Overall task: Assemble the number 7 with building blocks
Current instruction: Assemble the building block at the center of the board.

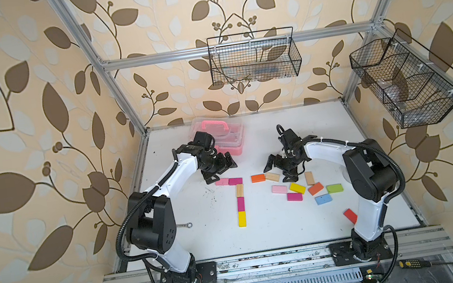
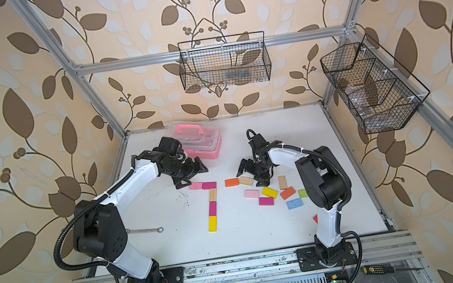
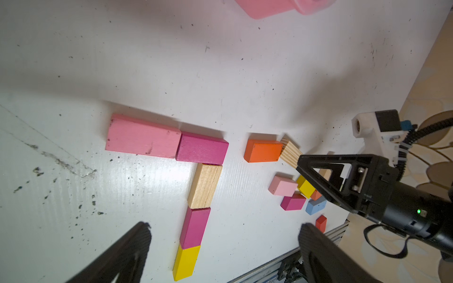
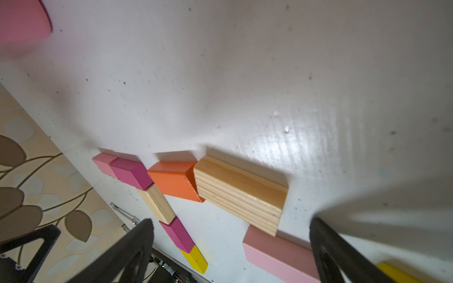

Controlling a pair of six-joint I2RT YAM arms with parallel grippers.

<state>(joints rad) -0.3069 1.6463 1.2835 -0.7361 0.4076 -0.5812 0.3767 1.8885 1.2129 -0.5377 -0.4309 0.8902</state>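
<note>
A: Where is the number 7 [image 1: 240,203]?
B: In a top view, just at 6 o'clock from the left gripper [image 1: 220,171], the nearer one. Its stem runs 12 to 6
A: Do the fingers hold anything?
B: No, both grippers are wide open and empty. The right gripper [image 1: 277,173] hangs over a spare wood block [image 1: 272,176] at 3 o'clock
A: How does the 7 look?
B: Five touching blocks. Looks done to me

Flat five-block number 7 [image 1: 239,191], pink-magenta bar, wood-magenta-yellow stem; loose building blocks [image 1: 297,188] nearby, rightward.
</note>
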